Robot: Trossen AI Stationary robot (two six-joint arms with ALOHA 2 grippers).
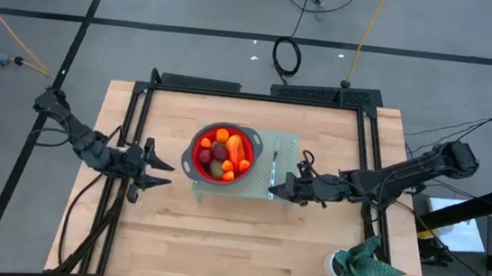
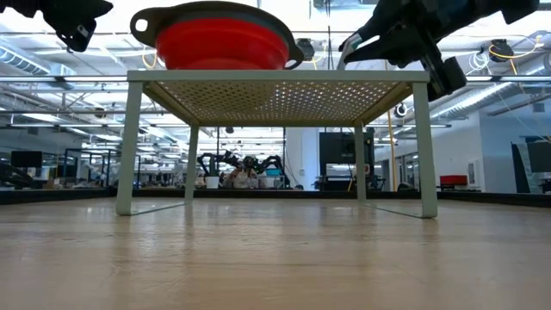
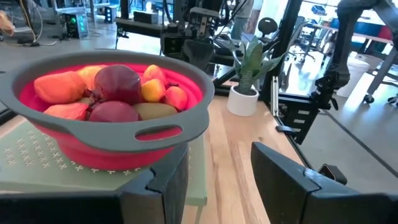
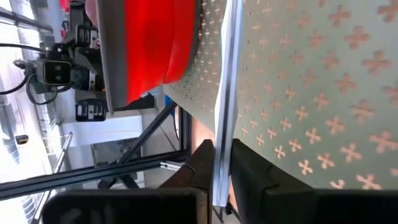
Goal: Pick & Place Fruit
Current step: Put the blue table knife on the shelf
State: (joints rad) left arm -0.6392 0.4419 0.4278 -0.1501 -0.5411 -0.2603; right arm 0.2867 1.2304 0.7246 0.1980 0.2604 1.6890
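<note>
Two pincers are working at the tabletop [image 1: 218,235]. All the fruit [image 1: 223,152] is sitting in a red bowl [image 1: 197,162] on a pale green rack [image 1: 285,151], between the two pincers. Just ahead of the left pincer [image 1: 159,172] the bowl is standing untouched; this pincer's fingers are standing apart, holding nothing. Right pincer [image 1: 279,190] is clamping together on a silver knife [image 4: 222,112] lying along the rack, beside the bowl. A potted plant [image 1: 362,267] is standing at the front right of the table.

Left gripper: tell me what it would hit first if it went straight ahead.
Probably the grey rim of the red bowl of fruit: the open left gripper points right at it, though its height is hard to judge.
</note>
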